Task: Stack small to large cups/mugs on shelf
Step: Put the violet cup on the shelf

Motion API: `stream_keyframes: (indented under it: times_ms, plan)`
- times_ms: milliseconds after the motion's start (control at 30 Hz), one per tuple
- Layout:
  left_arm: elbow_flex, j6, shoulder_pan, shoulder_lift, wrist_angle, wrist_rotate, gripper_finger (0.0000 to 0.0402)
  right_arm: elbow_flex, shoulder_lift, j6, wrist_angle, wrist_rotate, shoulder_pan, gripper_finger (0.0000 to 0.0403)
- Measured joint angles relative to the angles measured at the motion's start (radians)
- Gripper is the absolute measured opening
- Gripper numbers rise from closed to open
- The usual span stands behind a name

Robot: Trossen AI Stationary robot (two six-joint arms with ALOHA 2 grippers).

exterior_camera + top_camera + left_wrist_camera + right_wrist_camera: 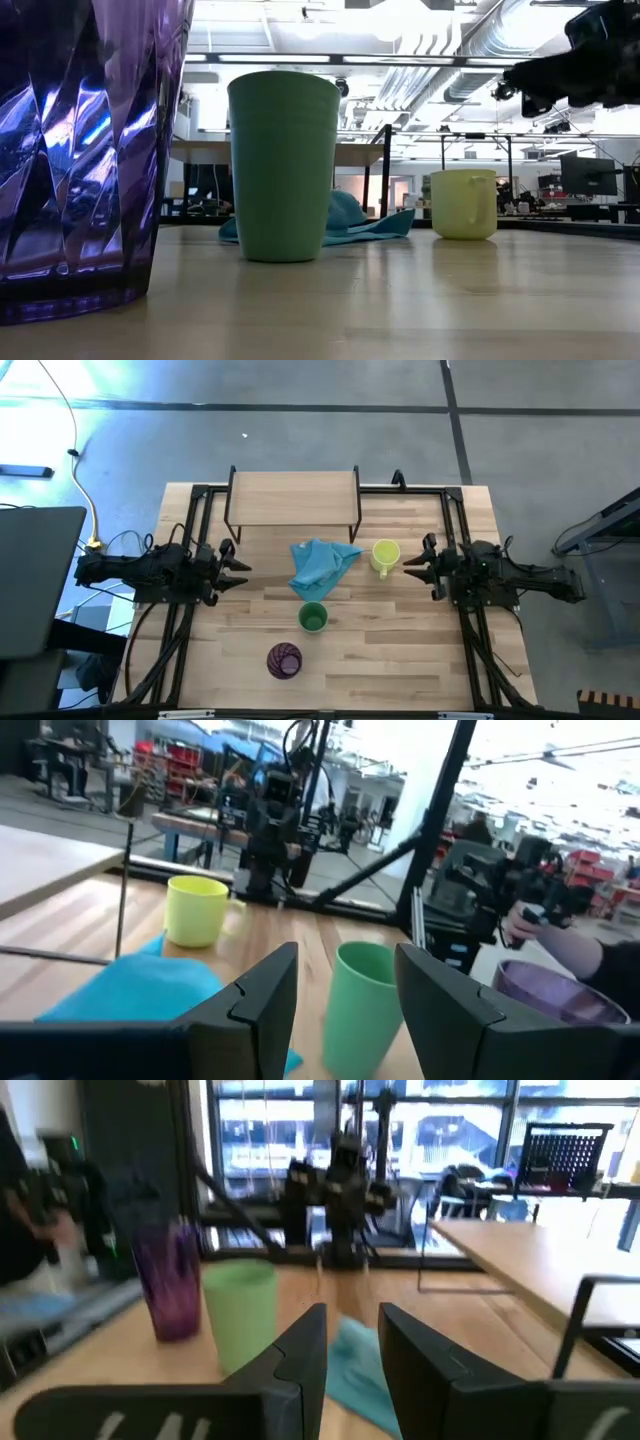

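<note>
The shelf point(293, 495) stands on its black legs at the table's far middle. A yellow mug point(385, 555), a green cup point(313, 618) and a purple ribbed tumbler point(284, 660) stand upright on the table, apart from each other. My left gripper point(238, 567) hovers open at the left, well clear of the cups, with the green cup point(362, 1005) ahead of its fingers point(345, 965). My right gripper point(412, 565) hovers open just right of the yellow mug and touches nothing. Its wrist view shows the green cup point(240, 1315) and the tumbler point(170, 1280) beyond its fingers point(352, 1320).
A crumpled light blue cloth point(320, 565) lies between shelf and green cup, left of the yellow mug. Black frame rails run along both table sides. A person's hand point(545, 935) shows beyond the table's near side. Bare wood lies right of the green cup.
</note>
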Motion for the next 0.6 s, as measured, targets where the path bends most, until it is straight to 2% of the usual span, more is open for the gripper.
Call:
stream_keyframes:
  times_ms: [200, 367, 600]
  plan:
    - [0.0, 0.0, 0.0, 0.0, -0.007, -0.019, 0.0156, 0.0, 0.0, -0.105, 0.049, 0.002, 0.001, 0.0083]
    - [0.0, -0.004, 0.0, 0.0, -0.004, -0.007, 0.0156, 0.0, 0.0, -0.027, 0.154, 0.001, 0.002, 0.0083]
    - [0.0, -0.034, 0.0, 0.0, -0.006, 0.019, 0.0156, 0.0, 0.0, -0.013, 0.175, 0.001, 0.002, 0.0083]
